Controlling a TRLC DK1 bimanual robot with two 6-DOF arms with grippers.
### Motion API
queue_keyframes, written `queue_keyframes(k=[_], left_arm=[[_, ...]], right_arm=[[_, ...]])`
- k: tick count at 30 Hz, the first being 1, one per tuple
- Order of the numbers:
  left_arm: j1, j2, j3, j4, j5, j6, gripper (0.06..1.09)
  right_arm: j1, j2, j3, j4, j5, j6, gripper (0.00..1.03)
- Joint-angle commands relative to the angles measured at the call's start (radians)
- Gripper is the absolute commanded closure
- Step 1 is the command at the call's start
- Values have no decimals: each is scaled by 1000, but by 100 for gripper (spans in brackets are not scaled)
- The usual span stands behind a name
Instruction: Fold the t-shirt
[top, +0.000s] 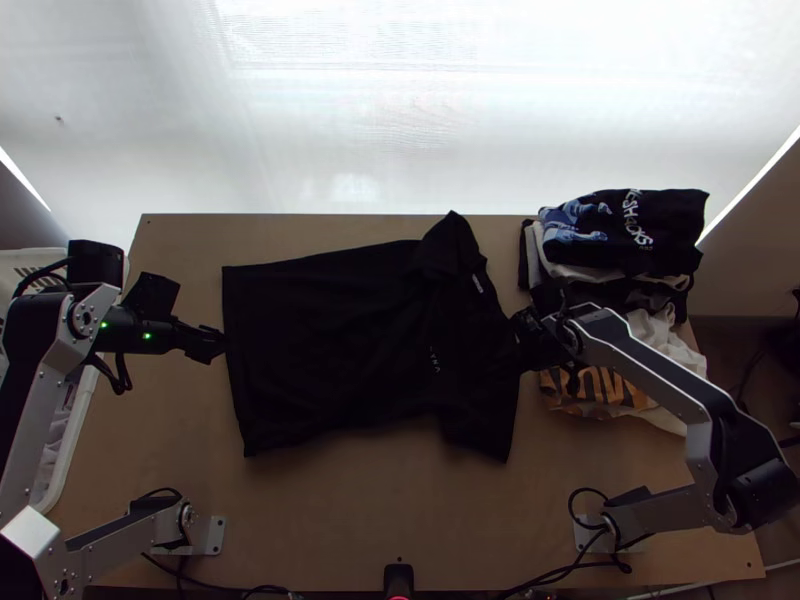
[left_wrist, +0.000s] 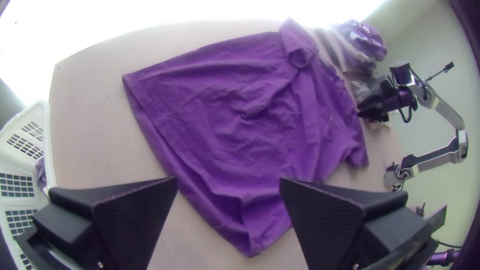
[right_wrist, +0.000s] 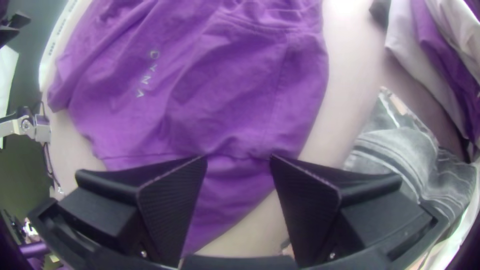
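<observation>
T-shirt (top: 340, 350), one, spread out — hem by left gripper (top: 218, 346), shoulder side by right gripper (top: 520, 333) — both pairs of jaws parted.

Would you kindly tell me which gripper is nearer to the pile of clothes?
The right gripper: it is right beside the pile, while the left gripper is across the t-shirt, by its hem.
</observation>
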Motion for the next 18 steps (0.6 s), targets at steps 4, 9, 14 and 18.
queue_keyframes(k=[4, 9, 14, 18], left_arm=[[9, -1, 1, 0, -7, 11, 10], [7, -3, 2, -2, -7, 11, 10], [10, -29, -30, -21, -7, 14, 10], [24, -73, -117, -48, -7, 44, 10]], right_arm=[[-39, 46, 0, 39, 2, -14, 43], [-39, 54, 0, 50, 2, -17, 43], [-35, 56, -9, 70, 1, -16, 82], [-27, 54, -15, 70, 1, -17, 82]])
